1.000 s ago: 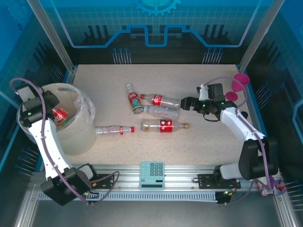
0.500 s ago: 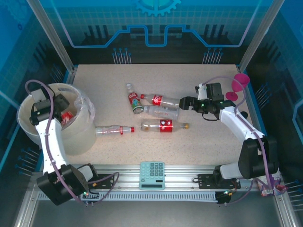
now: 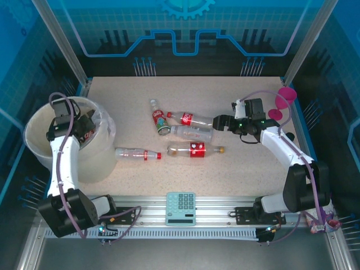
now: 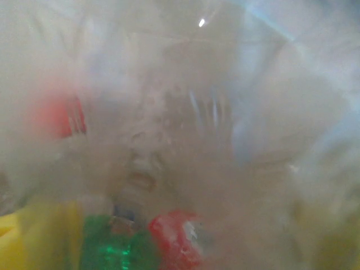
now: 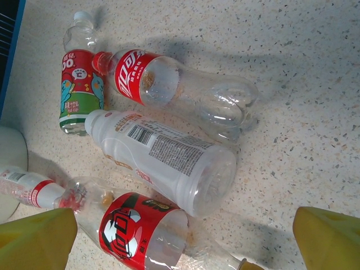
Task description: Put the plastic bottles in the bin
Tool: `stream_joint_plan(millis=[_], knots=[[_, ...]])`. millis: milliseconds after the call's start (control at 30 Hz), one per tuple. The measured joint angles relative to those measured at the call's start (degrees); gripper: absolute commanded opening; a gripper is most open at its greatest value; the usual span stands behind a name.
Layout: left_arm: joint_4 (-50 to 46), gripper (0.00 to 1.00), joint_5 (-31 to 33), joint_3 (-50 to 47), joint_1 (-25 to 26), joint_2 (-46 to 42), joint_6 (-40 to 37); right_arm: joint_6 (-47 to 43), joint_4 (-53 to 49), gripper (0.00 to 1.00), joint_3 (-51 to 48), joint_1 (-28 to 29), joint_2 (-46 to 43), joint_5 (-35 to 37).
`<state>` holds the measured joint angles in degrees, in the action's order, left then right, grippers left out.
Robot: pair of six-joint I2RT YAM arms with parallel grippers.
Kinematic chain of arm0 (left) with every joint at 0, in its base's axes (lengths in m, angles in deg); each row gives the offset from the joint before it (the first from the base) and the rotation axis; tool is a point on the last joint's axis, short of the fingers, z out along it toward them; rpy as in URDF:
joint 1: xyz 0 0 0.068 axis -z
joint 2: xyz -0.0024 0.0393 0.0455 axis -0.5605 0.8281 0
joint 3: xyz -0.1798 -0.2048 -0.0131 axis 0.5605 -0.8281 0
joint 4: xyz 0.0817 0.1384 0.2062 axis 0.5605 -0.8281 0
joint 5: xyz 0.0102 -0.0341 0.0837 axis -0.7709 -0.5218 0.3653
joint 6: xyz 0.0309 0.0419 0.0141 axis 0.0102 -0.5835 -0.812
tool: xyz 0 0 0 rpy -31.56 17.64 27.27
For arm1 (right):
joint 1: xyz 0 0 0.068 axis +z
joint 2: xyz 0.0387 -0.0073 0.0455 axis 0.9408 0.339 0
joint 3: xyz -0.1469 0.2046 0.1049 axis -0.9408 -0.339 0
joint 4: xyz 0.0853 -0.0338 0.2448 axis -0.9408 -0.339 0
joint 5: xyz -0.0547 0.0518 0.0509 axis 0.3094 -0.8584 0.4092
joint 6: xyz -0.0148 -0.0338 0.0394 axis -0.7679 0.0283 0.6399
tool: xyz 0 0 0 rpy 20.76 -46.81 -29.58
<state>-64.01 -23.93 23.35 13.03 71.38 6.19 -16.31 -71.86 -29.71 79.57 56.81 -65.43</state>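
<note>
Top view: the left gripper (image 3: pixel 84 126) is seen low over the bin (image 3: pixel 34 147) at nine o'clock. Its jaws are lost against the bag (image 3: pixel 104 125) and a red label, so the grip cannot be judged here. Five plastic bottles (image 3: pixel 191 132) are left on the table (image 3: pixel 253 180), with a lone bottle (image 3: pixel 136 154) just beside the bin. The right gripper (image 3: pixel 218 122) is parked at three o'clock of the cluster, as a second ago, while the left arm has been swung across the bin toward three o'clock.

Left wrist: everything is fogged by the bag. Yellow pads (image 4: pixel 34 236) are spread to the lower corners, nothing pinched, with red and green blurs between.

Right wrist: fingers (image 5: pixel 34 239) are held wide apart with nothing gripped. The bottles lie at twelve o'clock, and the nearest red-labelled bottle (image 5: pixel 135 230) is cut off by the frame.
</note>
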Motion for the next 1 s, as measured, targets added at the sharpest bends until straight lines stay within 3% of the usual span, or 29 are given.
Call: stream_joint_plan(millis=[567,767,1000], knots=[[10.54,0.98,-0.46,5.88,20.09,11.56,6.36,-1.97,-1.25,1.00,0.00,1.81,0.00,2.16],[12.04,0.98,-0.83,8.83,24.57,15.15,7.91,-5.20,-5.60,1.00,1.11,2.25,0.00,3.48],[11.47,0.99,-1.73,10.78,25.97,16.06,8.79,-10.45,-10.29,0.96,4.11,12.07,-0.66,9.55]])
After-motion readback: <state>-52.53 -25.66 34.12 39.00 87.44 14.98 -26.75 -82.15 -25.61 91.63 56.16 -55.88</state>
